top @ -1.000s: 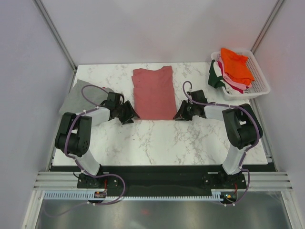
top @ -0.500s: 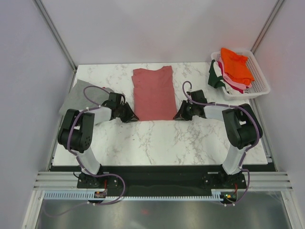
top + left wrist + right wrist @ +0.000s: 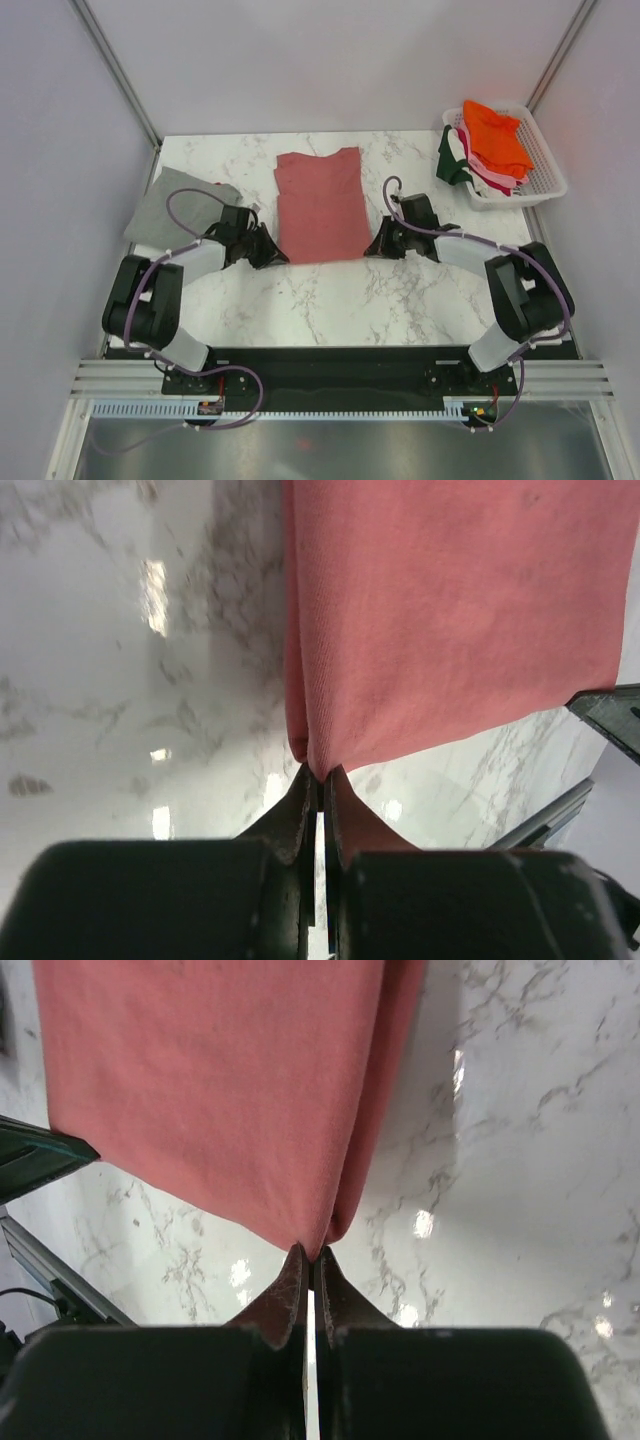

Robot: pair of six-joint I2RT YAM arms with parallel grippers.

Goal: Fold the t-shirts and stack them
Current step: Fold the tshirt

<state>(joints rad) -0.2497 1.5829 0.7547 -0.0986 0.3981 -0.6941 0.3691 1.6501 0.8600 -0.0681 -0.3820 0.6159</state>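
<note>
A salmon-pink t-shirt (image 3: 320,205) lies folded lengthwise in the middle of the marble table (image 3: 330,300). My left gripper (image 3: 278,257) is shut on its near left corner, and in the left wrist view the pink t-shirt (image 3: 450,620) is pinched between my fingertips (image 3: 318,775). At the near right corner my right gripper (image 3: 368,248) is shut too, with the pink cloth (image 3: 220,1090) caught at its tips (image 3: 309,1255). A folded grey t-shirt (image 3: 175,205) rests at the left. Orange, pink, white and dark green t-shirts (image 3: 490,145) fill the basket.
The white slatted basket (image 3: 545,185) stands at the table's back right corner, with a dark green shirt hanging over its left wall. Grey walls enclose the table on three sides. Both arm bases sit at the near edge.
Both grippers have shut on the near corners of the pink t-shirt. Its near hem has pulled slightly toward the arms, and the right arm's elbow has swung outward.
</note>
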